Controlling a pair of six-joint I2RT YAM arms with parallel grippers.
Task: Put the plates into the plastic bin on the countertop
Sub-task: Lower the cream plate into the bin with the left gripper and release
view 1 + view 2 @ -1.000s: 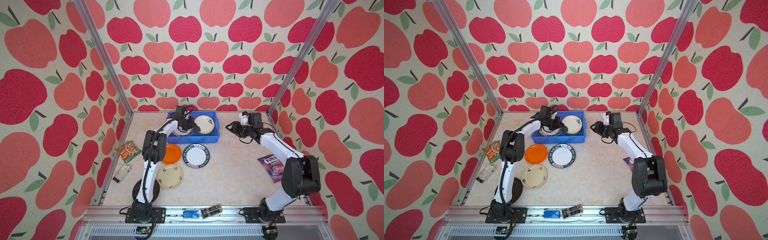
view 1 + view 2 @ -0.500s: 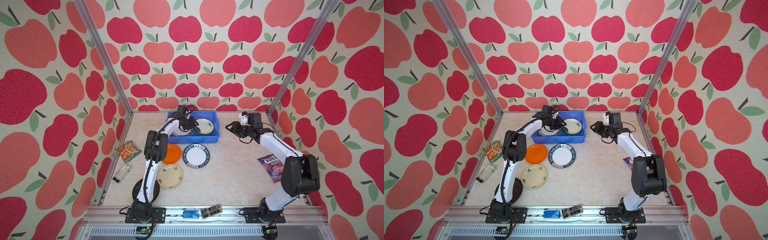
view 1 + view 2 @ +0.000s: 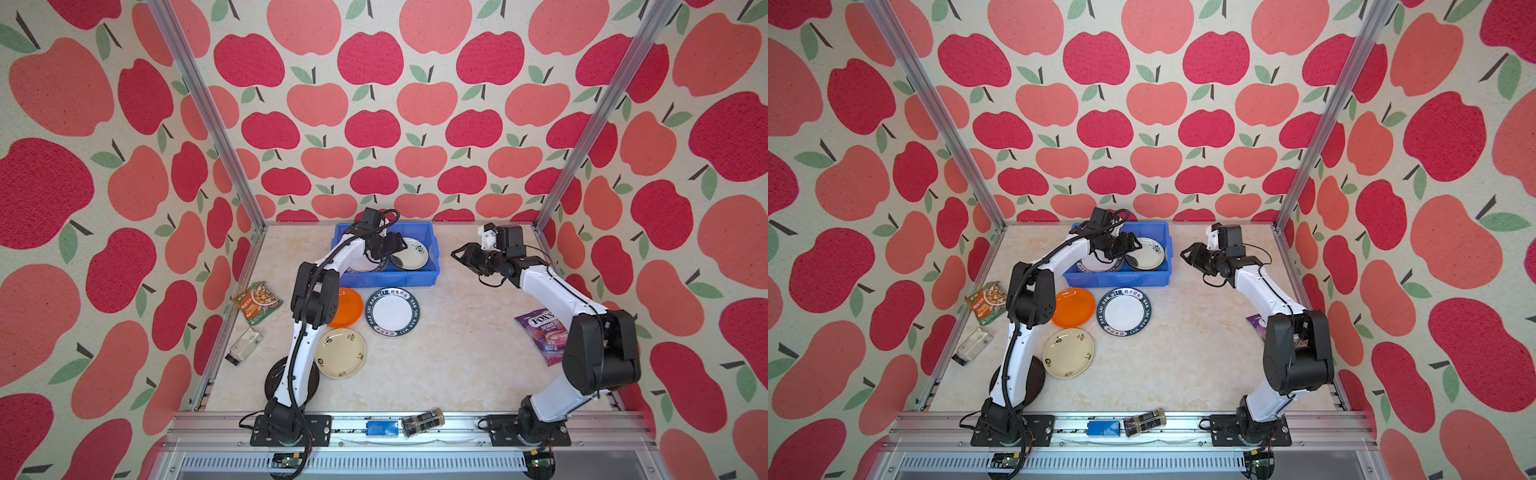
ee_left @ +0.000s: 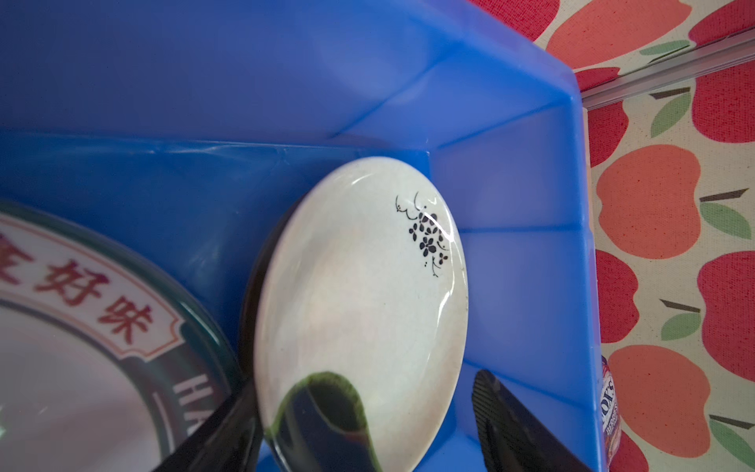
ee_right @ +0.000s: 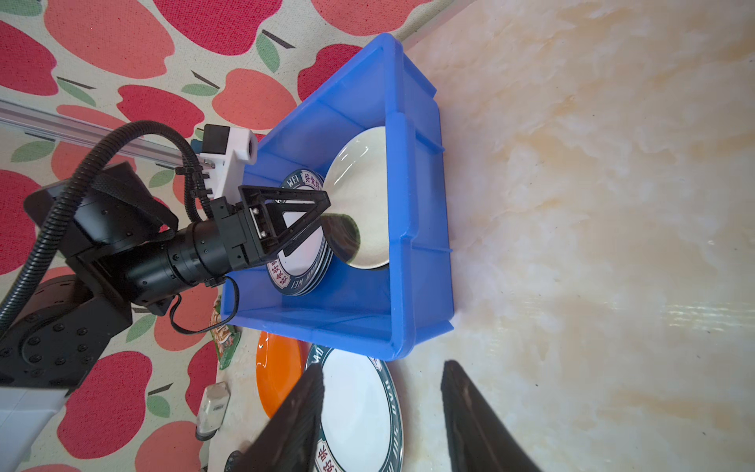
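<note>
Left wrist view: left gripper [image 4: 363, 382] released, jaws spread wide around flower-sprigged plate [image 4: 359, 306]. Rests tilted inside plastic bin [image 4: 531, 184], over black plate [image 4: 250, 286]. Right gripper [image 3: 457, 255] parted, empty. Probably handles stiff, glossy, slippery, breakable; grip at rim.

The countertop [image 3: 457, 357] holds the plastic bin [image 3: 390, 283] at twelve o'clock, lettered plate [image 3: 392, 311] centrally, orange plate [image 3: 350, 308] toward nine, cream plate [image 3: 341, 353] toward eight, purple packet [image 3: 540, 332] at three.
</note>
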